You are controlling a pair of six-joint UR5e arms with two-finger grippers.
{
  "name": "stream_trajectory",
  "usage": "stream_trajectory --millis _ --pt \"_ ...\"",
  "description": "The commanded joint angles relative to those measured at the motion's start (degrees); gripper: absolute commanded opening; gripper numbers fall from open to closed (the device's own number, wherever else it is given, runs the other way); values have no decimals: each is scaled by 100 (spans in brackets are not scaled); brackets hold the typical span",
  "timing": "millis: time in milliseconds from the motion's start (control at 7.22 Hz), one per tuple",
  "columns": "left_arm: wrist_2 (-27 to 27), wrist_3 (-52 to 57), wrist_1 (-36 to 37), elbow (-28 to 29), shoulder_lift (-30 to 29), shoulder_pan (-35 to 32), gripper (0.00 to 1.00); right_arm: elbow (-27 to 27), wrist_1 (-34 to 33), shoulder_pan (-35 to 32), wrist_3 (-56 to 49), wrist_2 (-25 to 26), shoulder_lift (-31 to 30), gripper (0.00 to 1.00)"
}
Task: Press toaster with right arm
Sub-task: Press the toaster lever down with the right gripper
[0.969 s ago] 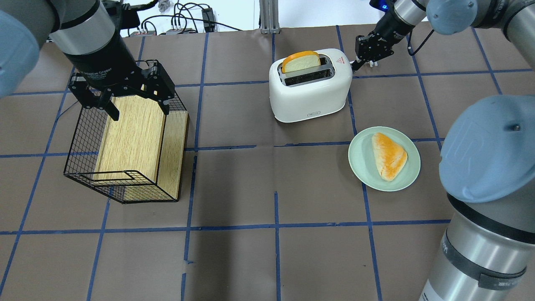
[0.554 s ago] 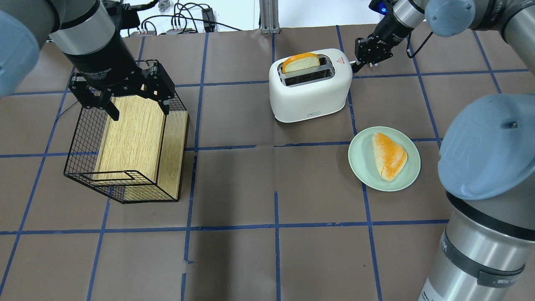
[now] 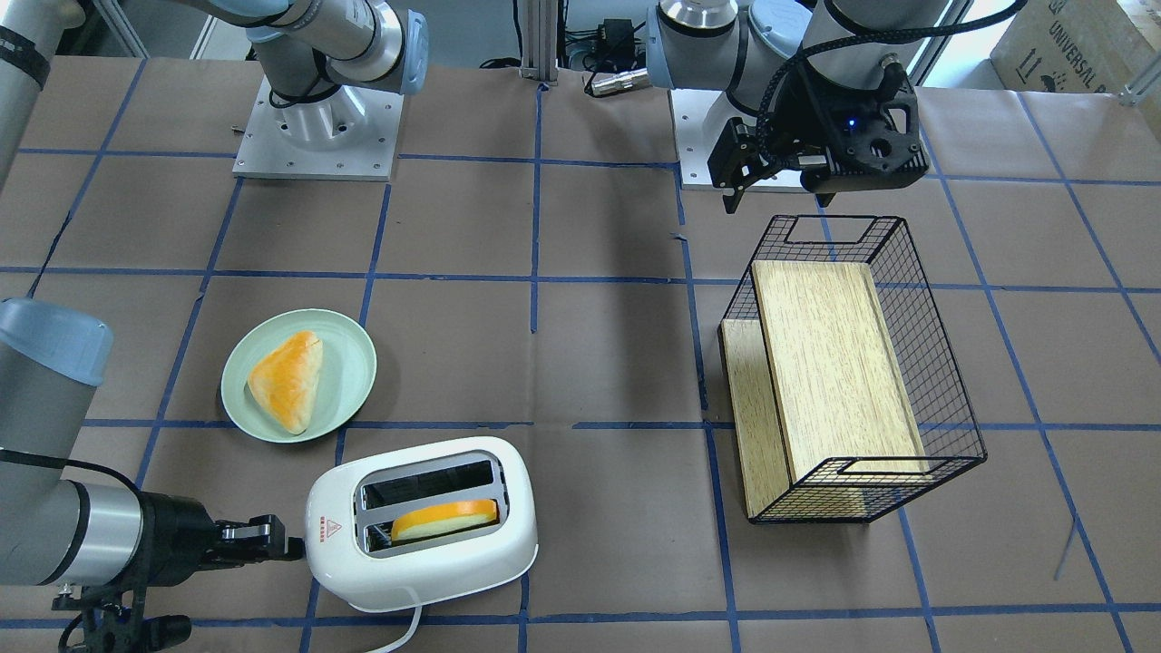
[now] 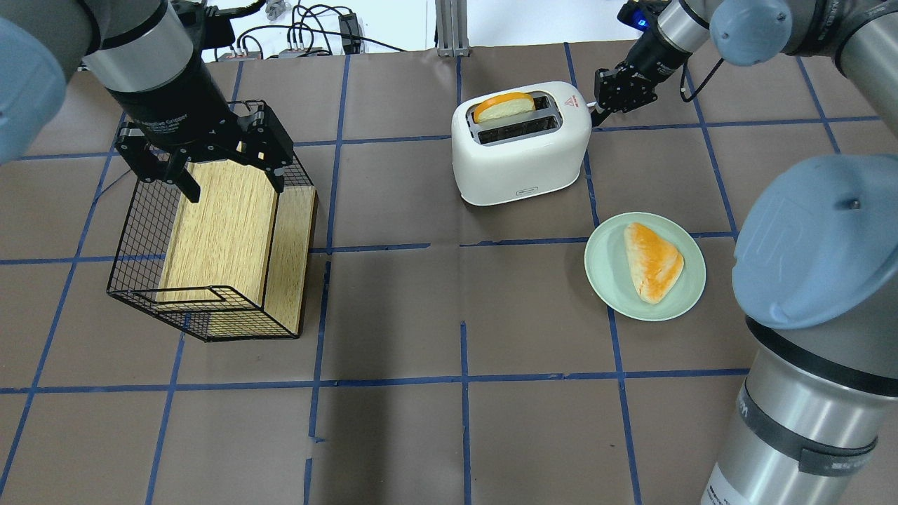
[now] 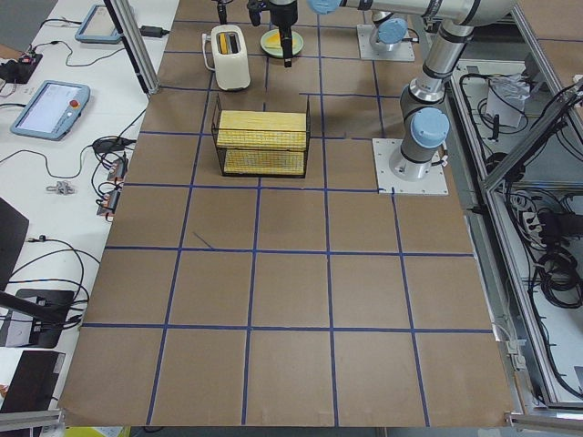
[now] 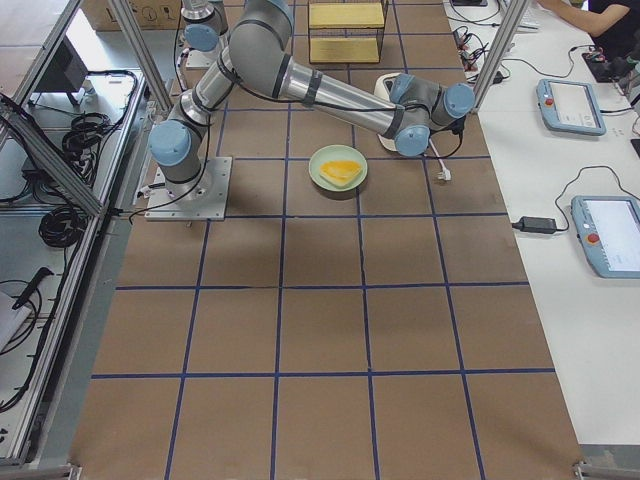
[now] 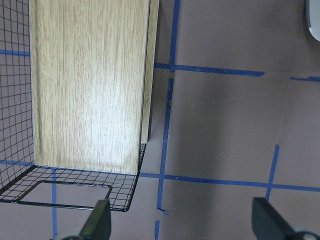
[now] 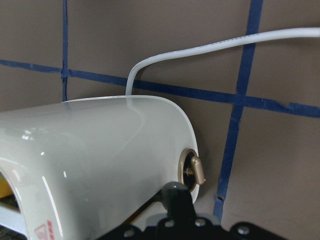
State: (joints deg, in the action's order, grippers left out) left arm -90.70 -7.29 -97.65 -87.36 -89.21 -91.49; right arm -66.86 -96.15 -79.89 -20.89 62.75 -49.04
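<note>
The toaster (image 4: 519, 151) sits on the far side of the table in the robot's right half, just past the green plate (image 4: 598, 280) that holds a triangular pastry (image 4: 654, 261). A bread slice (image 4: 504, 106) stands in the slot farther from the robot, with its orange crust poking above the top. The white cord (image 8: 200, 50) trails off behind the toaster.

The right gripper (image 4: 600, 106) has its nose against the toaster's right end, the end with the red triangle mark. In the wrist view its fingers look pinched together into one black tip with nothing between them, sitting right next to a small brass-coloured knob (image 8: 194, 170). The lever itself is mostly hidden under that tip, so whether the tip is actually touching it is hard to call.

This looks like the pressing step: the arm is lined up at the lever end, but the bread isn't fully down yet. The next move probably needs a straight downward push. Any sideways lean could shove the toaster across the paper.

The left gripper (image 4: 235, 184) hangs with its jaws spread and empty over the wire basket (image 4: 140, 280) with the wooden board (image 4: 221, 231), well away from all this.
</note>
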Motion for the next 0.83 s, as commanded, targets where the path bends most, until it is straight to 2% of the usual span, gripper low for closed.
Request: stream_trajectory --millis 0,415,554,692 --pt "0 0 0 9 0 0 100 6 -1 0 -3 -9 61 9" --pt "0 0 0 0 0 0 100 24 -9 0 -3 -9 97 9" --pt "0 0 0 9 0 0 100 50 -18 -17 14 17 45 14" --pt "0 0 0 0 0 0 100 111 -36 -70 -3 192 -104 80"
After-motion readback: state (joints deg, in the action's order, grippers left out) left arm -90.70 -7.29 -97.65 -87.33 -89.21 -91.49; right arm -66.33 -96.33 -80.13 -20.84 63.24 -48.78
